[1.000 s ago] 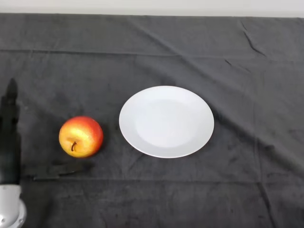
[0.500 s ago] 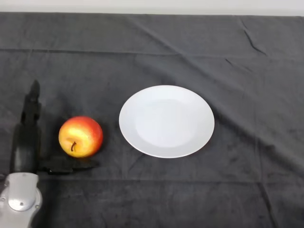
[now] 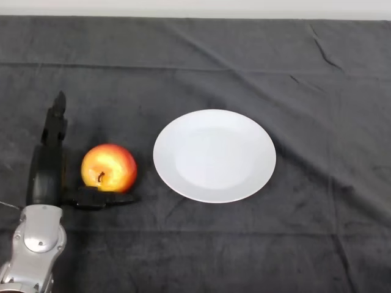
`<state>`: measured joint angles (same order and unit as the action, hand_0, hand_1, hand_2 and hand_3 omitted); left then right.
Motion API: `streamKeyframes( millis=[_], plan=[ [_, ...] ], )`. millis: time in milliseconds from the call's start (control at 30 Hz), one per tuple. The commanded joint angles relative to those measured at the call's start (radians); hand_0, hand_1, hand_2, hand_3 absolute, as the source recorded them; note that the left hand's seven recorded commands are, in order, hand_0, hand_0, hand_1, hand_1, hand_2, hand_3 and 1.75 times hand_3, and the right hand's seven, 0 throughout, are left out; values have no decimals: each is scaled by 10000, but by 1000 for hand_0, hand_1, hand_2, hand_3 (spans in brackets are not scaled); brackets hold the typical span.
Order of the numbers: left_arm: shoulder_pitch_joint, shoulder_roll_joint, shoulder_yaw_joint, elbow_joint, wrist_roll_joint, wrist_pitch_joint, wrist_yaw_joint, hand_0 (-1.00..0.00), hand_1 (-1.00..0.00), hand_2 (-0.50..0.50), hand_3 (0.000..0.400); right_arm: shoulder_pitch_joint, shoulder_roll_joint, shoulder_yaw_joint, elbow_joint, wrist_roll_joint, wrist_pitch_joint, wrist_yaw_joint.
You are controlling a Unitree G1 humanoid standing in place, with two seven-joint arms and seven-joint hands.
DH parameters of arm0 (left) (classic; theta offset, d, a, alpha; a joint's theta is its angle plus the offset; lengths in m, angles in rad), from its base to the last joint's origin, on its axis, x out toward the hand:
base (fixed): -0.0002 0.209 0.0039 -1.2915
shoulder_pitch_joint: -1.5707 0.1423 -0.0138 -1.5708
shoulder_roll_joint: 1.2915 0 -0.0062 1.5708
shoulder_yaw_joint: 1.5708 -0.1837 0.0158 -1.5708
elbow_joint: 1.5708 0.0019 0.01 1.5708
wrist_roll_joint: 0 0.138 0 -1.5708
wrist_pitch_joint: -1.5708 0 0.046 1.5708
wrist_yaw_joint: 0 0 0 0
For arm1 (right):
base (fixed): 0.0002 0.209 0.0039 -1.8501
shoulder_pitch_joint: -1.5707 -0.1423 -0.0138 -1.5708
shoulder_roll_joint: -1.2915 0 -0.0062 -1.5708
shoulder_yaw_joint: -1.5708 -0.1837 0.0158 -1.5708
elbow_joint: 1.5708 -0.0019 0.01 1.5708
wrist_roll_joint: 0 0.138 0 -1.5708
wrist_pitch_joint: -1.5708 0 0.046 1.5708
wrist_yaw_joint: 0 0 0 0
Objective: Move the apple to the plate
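Note:
A red and yellow apple (image 3: 110, 168) lies on the dark cloth, its stem turned toward me, just left of a white plate (image 3: 214, 155). My left hand (image 3: 47, 177) is close to the apple's left side. Its fingers (image 3: 55, 125) point straight away from me along that side, and the thumb (image 3: 101, 198) lies along the apple's near edge, touching it. The hand is open and nothing is gripped. A narrow strip of cloth separates the apple from the plate's left rim.
The dark cloth (image 3: 293, 244) covers the whole table, with creases at the far right. A pale strip of wall (image 3: 195, 7) runs along the table's far edge.
My hand has slid to the right and forward until it meets the apple. The apple has shifted slightly right toward the plate and rolled a little. The plate has stayed put.

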<state>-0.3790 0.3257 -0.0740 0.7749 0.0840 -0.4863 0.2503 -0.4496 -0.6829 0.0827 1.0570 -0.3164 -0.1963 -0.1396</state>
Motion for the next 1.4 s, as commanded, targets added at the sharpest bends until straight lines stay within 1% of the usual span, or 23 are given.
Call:
streamKeyframes(
  millis=[33,167,200,300,400,633,800,933,1167,1267,1400],
  plan=[
    [-375,75,-311,345,-35,-253,45,-82,0,-41,33,831,275,266,490,-214,198,66],
    [-398,90,-352,405,-53,-320,69,-82,0,-41,33,825,275,267,502,-217,192,64],
    [-398,70,-383,302,-38,-232,102,-1000,-1000,0,400,823,275,267,505,-218,190,64],
    [-298,41,-498,-104,34,-56,222,-1000,-1000,0,400,821,276,268,510,-220,188,62],
    [-190,99,-573,-351,88,-104,275,-1000,-1000,0,400,821,277,268,512,-221,186,61],
    [-139,157,-739,-432,283,-346,461,-1000,-1000,0,400,820,277,266,514,-222,183,60],
    [-161,237,-785,-551,311,-307,453,-1000,-1000,0,400,819,277,266,517,-223,181,59],
    [-142,399,-708,-1001,203,-22,277,-1000,-1000,0,400,820,278,265,516,-224,181,58],
    [-91,831,-312,-2431,-147,846,-182,-1000,-1000,0,400,832,280,262,492,-221,191,60],
    [-94,866,-198,-3036,-163,1219,-191,-1000,-1000,0,400,841,281,259,474,-218,199,62],
    [-145,675,-239,-3641,28,1613,30,-1000,-1000,0,400,854,282,255,447,-214,212,66]
  ],
)
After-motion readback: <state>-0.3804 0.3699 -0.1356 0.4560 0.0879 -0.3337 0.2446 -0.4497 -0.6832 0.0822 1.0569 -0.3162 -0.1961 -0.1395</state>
